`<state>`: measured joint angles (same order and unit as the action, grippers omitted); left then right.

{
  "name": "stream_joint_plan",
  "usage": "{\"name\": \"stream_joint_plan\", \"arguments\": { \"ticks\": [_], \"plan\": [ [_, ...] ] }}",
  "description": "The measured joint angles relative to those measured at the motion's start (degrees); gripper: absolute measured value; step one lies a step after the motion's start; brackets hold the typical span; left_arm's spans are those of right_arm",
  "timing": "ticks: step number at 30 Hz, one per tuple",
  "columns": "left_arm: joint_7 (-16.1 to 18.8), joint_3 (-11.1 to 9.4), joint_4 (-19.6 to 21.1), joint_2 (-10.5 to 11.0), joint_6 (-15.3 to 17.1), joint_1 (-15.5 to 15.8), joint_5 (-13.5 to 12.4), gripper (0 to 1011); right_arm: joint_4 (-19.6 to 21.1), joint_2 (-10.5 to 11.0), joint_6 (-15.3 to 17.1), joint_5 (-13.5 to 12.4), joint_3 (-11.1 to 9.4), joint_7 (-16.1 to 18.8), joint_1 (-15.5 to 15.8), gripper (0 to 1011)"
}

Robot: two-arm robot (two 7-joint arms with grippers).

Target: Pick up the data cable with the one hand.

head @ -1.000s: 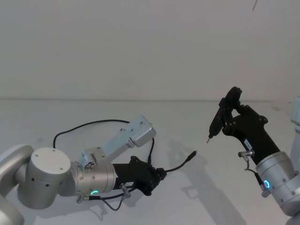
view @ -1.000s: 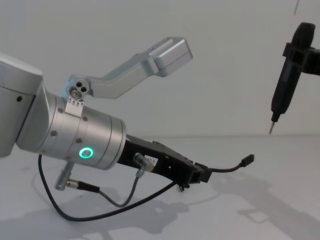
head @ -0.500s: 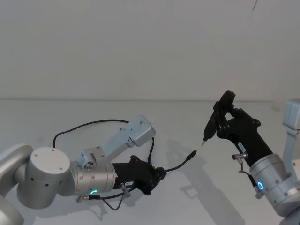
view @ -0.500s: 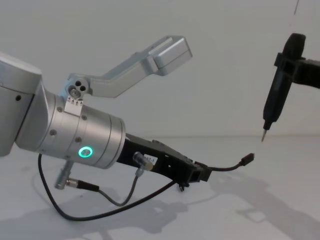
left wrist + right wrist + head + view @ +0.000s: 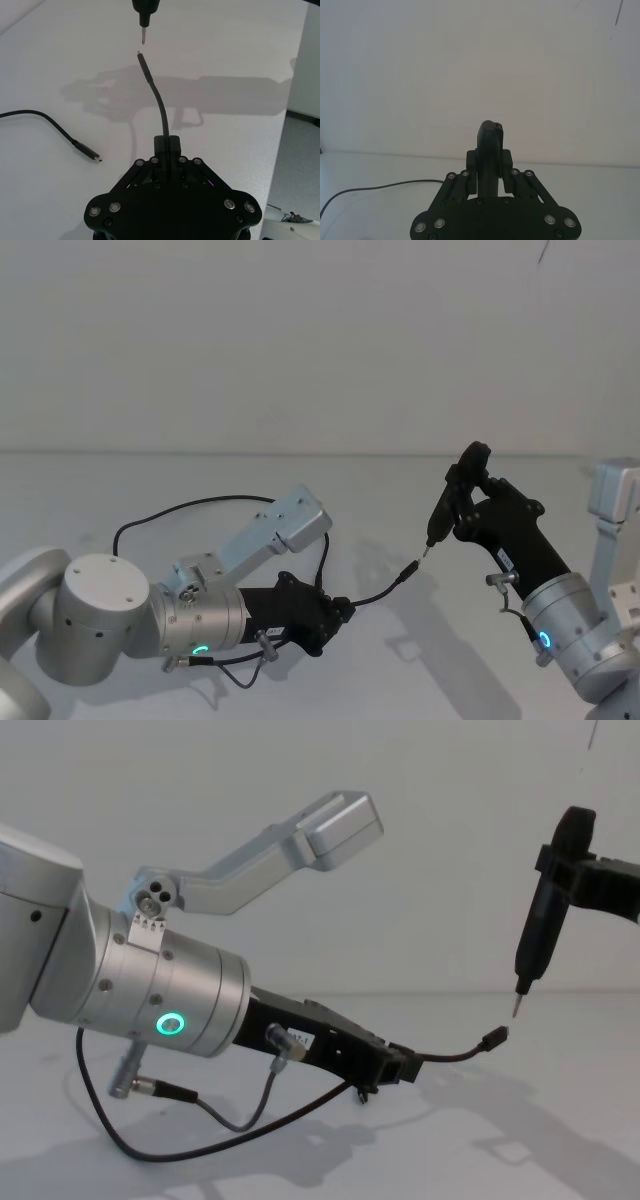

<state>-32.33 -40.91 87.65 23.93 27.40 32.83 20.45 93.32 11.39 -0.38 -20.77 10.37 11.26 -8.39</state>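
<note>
We see the left tool (image 5: 392, 1067) clamped on the data cable (image 5: 455, 1054), its plug end raised off the white desk (image 5: 330, 680). The right tool (image 5: 462, 502) grips a pen-shaped driver (image 5: 540, 925), tip just above that plug.

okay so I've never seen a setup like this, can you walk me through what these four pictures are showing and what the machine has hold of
This is a two-armed robot at a white table. One picture looks down from its head, one looks across from its chest, and two come from cameras on its wrists. The left claw is shut on a thin black data cable, whose short free end sticks out in front. The rest of the cable loops over the table, its other plug lying flat. The right claw is shut on a pen-shaped tool, whose metal tip hangs just above the cable's raised plug.
</note>
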Motion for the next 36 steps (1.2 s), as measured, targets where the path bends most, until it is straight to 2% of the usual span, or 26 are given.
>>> {"name": "stream_joint_plan", "arguments": {
  "ticks": [22, 36],
  "plan": [
    [0.0, 0.0, -0.01, 0.0, -0.01, 0.0, 0.0, 39, -3.36, -0.85, -1.03, 0.72, 0.04, 0.94, -1.31, 279],
    [0.0, 0.0, -0.01, 0.0, 0.0, 0.0, 0.0, 39, -4.1, -0.93, -1.42, 0.83, 0.13, 1.25, -1.66, 279]
  ]
}}
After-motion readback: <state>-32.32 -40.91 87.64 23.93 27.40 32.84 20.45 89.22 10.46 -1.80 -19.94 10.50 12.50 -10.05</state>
